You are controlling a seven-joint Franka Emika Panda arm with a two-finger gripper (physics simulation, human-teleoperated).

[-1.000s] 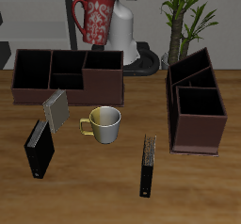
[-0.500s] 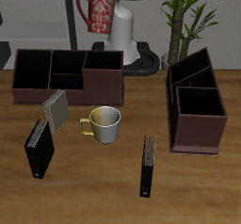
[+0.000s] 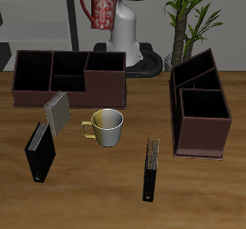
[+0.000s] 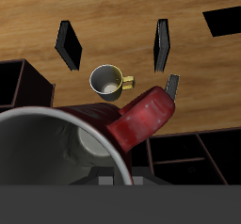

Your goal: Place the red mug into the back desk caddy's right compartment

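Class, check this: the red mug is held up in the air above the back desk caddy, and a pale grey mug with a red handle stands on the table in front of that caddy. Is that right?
One detail is wrong. The pale grey mug has a yellow handle, not a red one, as the exterior view shows. The rest holds: the red mug hangs in the air above the back desk caddy, and the grey mug stands on the table in front of it.

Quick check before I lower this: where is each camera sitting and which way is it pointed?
Exterior view: in front of and above the table, facing back at the robot's base; shows the arm carrying the red mug high above the back desk caddy.
Wrist view: on the tool, looking down past the red mug at the table; tool itself hidden.
Shared: the pale mug with yellow handle, and the black books.
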